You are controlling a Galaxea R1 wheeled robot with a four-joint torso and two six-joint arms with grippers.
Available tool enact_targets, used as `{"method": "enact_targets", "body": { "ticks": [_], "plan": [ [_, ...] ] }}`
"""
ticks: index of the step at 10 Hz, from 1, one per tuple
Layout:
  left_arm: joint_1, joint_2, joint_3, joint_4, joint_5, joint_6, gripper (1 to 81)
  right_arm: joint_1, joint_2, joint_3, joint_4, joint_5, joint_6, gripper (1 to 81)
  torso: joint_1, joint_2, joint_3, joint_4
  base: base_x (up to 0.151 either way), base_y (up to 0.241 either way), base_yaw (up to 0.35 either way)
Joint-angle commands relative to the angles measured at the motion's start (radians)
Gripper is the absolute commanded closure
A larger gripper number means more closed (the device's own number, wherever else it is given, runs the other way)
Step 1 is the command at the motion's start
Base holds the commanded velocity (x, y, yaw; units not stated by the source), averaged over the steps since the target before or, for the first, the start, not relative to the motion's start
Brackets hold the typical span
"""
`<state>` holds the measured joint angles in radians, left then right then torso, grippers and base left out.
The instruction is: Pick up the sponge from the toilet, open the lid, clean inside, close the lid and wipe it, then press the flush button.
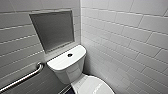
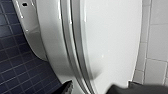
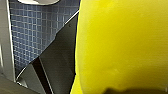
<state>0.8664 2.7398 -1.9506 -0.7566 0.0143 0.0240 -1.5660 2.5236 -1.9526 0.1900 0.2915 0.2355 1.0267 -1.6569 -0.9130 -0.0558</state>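
My right pincer (image 3: 130, 91) pinches the sponge (image 3: 120, 45); left pincer (image 2: 96, 89), spread at the edge of the lid (image 2: 112, 37), must, I judge, lift it next.

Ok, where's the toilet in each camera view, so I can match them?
Head view: the toilet sits lower centre, tank in the wall corner, lid at the bottom edge.
Left wrist view: its lid and bowl rim close up, between dark blue floor tiles and white wall tiles.
Right wrist view: a white rounded edge, probably the toilet, beyond the floor tiles beside the yellow sponge.
Shared landmark: blue floor tiles, both wrist views.
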Motion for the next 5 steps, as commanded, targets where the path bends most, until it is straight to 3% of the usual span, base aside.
{"method": "enact_targets", "body": {
  "ticks": [1, 5],
  "plan": [
    [-0.122, -0.003, 0.024, -0.021, 0.066, -0.012, 1.0, 0.02, -0.024, 0.009, -0.009, -0.061, -0.001, 81.1, 0.0, 0.0, 0.0, 0.0, 0.0, 0.0, 0.0],
    [-0.129, 0.032, 0.009, -0.021, 0.03, -0.015, 1.0, 0.02, -0.003, -0.026, -0.007, -0.061, 0.004, 81.1, 0.0, 0.0, 0.0, 0.0, 0.0, 0.0, 0.0]
  ]
}}
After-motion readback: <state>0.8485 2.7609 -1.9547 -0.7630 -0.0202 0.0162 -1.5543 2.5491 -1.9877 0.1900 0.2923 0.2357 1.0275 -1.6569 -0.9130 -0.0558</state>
